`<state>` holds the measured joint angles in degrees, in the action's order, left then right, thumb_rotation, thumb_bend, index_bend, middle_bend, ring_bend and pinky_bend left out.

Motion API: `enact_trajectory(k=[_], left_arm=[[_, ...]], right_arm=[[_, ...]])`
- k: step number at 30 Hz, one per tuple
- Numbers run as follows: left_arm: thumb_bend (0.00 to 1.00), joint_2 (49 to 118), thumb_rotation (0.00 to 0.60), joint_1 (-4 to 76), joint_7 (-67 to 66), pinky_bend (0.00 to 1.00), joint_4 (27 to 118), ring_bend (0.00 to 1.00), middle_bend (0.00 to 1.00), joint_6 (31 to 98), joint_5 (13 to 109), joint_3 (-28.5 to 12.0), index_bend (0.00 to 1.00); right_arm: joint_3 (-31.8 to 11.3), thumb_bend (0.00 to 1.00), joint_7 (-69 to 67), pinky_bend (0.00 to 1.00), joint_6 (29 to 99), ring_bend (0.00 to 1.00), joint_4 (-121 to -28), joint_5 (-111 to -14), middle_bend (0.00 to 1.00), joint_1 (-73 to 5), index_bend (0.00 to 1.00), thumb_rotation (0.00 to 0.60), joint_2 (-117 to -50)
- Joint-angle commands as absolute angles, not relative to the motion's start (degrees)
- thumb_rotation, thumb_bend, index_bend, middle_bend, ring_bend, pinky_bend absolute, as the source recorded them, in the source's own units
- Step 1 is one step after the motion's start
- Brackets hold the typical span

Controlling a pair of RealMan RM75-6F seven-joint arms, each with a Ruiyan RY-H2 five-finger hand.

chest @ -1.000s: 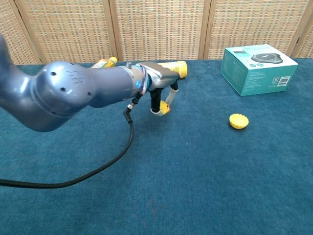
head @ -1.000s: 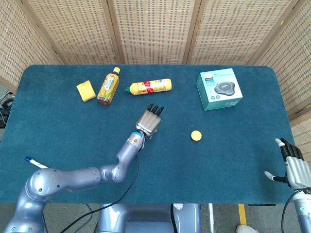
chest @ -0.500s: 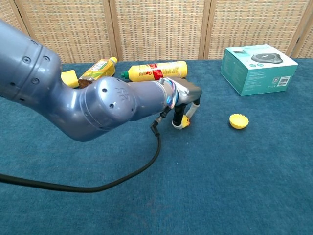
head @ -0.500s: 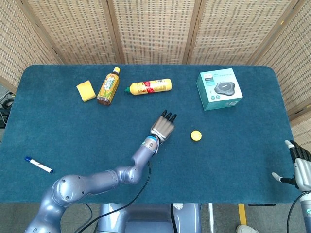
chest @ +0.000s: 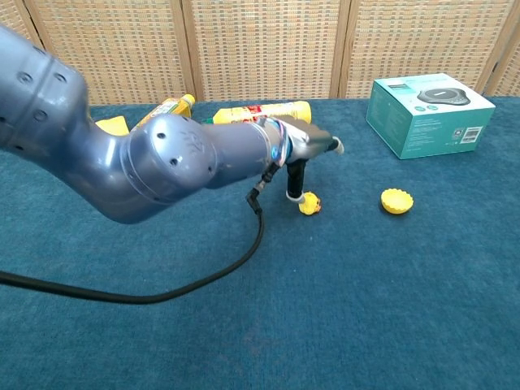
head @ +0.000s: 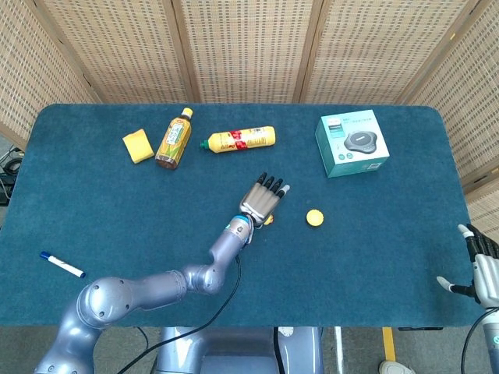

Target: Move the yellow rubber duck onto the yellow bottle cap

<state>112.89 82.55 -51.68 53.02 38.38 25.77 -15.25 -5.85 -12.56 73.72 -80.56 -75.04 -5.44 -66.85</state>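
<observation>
One yellow rubber duck (chest: 309, 205) and one yellow bottle cap (chest: 396, 201) are seen mid-surface, apart. The left hand (head: 262, 199) is spread, with one finger on the duck. The right hand (head: 482, 269) is released, empty, at the near right corner.

In my head view the left hand (head: 263, 199) covers part of the yellow rubber duck (head: 269, 220); whether a finger touches it I cannot tell. The right hand (head: 482, 269) is cut off by the frame's right edge and missing from the chest view. In my chest view the left arm (chest: 122, 162) hides the lower parts of the two bottles (chest: 260, 110).
</observation>
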Motion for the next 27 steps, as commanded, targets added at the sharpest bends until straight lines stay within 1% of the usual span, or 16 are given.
enact_trajectory(k=[1, 3, 6, 10, 12, 14, 19, 21, 23, 27], left_arm=[[0.27, 107.55, 0.6, 79.49, -47.2, 0.0, 60.3, 0.0, 0.0, 42.38, 28.52, -17.19, 0.0], [0.26, 103.05, 0.6, 76.43, -44.7, 0.0, 66.74, 0.0, 0.0, 46.51, 31.95, -17.14, 0.0], [0.25, 97.54, 0.6, 72.06, -42.68, 0.0, 74.22, 0.0, 0.0, 52.59, 37.53, -15.31, 0.0], [0.21, 90.42, 0.6, 64.25, -37.07, 0.0, 84.45, 0.0, 0.0, 62.06, 44.22, -13.36, 0.0], [0.2, 86.13, 0.6, 59.4, -33.02, 0.0, 90.39, 0.0, 0.0, 66.39, 48.01, -11.72, 0.0], [0.2, 83.29, 0.6, 56.25, -31.32, 0.0, 93.73, 0.0, 0.0, 69.37, 50.41, -10.14, 0.0], [0.2, 76.07, 0.6, 47.27, -29.82, 0.0, 101.86, 0.0, 0.0, 79.08, 57.27, -4.07, 0.0], [0.2, 73.06, 0.6, 42.98, -30.32, 0.0, 105.01, 0.0, 0.0, 82.75, 59.83, -0.23, 0.0], [0.2, 71.14, 0.6, 39.55, -30.16, 0.0, 106.93, 0.0, 0.0, 85.16, 61.55, 2.51, 0.0], [0.2, 68.93, 0.6, 34.12, -27.86, 0.0, 108.47, 0.0, 0.0, 87.82, 63.64, 6.27, 0.0]], right_arm=[[-5.81, 0.0, -12.38, 0.0, 73.81, 0.0, -80.66, -75.16, 0.0, -5.42, 0.04, 0.6, -66.89], [-5.72, 0.0, -12.09, 0.0, 73.81, 0.0, -80.93, -75.27, 0.0, -5.39, 0.04, 0.6, -66.91], [-5.61, 0.0, -11.52, 0.0, 74.05, 0.0, -81.37, -75.62, 0.0, -5.39, 0.04, 0.6, -66.97], [-5.3, 0.0, -10.26, 0.0, 74.66, 0.0, -82.12, -76.49, 0.0, -5.37, 0.04, 0.6, -67.12], [-5.16, 0.0, -9.39, 0.0, 75.05, 0.0, -82.73, -76.99, 0.0, -5.4, 0.04, 0.6, -67.19], [-5.01, 0.0, -8.85, 0.0, 75.37, 0.0, -83.16, -77.56, 0.0, -5.46, 0.04, 0.6, -67.26], [-4.46, 0.0, -6.9, 0.0, 76.35, 0.0, -84.47, -79.34, 0.0, -5.61, 0.04, 0.6, -67.59], [-4.24, 0.0, -5.64, 0.0, 76.77, 0.0, -85.24, -79.99, 0.0, -5.68, 0.04, 0.6, -67.73], [-4.1, 0.0, -4.62, 0.0, 77.26, 0.0, -86.02, -80.56, 0.0, -5.7, 0.04, 0.6, -67.84], [-3.85, 0.0, -3.14, 0.0, 77.9, 0.0, -87.13, -81.39, 0.0, -5.73, 0.04, 0.6, -68.0]])
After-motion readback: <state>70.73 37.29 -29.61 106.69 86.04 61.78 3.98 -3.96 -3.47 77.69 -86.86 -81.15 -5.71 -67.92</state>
